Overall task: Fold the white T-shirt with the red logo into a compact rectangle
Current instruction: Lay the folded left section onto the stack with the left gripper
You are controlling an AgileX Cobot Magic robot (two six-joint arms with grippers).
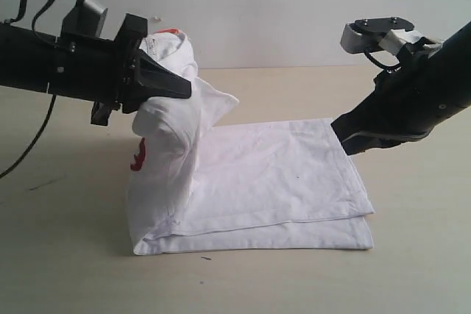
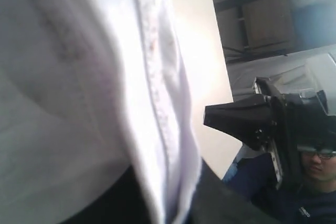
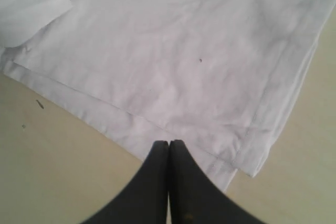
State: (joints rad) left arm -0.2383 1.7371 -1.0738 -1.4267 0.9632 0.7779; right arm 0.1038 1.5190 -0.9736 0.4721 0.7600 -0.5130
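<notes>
The white T-shirt [image 1: 272, 174] lies folded lengthwise on the tan table, its hem end to the right. Its collar end is lifted off the table at the left, held by my left gripper [image 1: 176, 87], which is shut on the cloth. A bit of the red logo [image 1: 138, 154] shows on the hanging part. In the left wrist view the shirt with its stitched edge [image 2: 157, 103] fills the left half of the picture. My right gripper [image 1: 346, 137] hovers shut and empty high above the shirt. The right wrist view shows its fingertips [image 3: 169, 144] pressed together over the hem [image 3: 210, 156].
The tan table [image 1: 412, 255] stretches around the shirt on all sides. A black cable [image 1: 37, 130] hangs from the left arm. A small dark speck [image 1: 206, 258] lies in front of the shirt. A person [image 2: 315, 166] is behind the right arm.
</notes>
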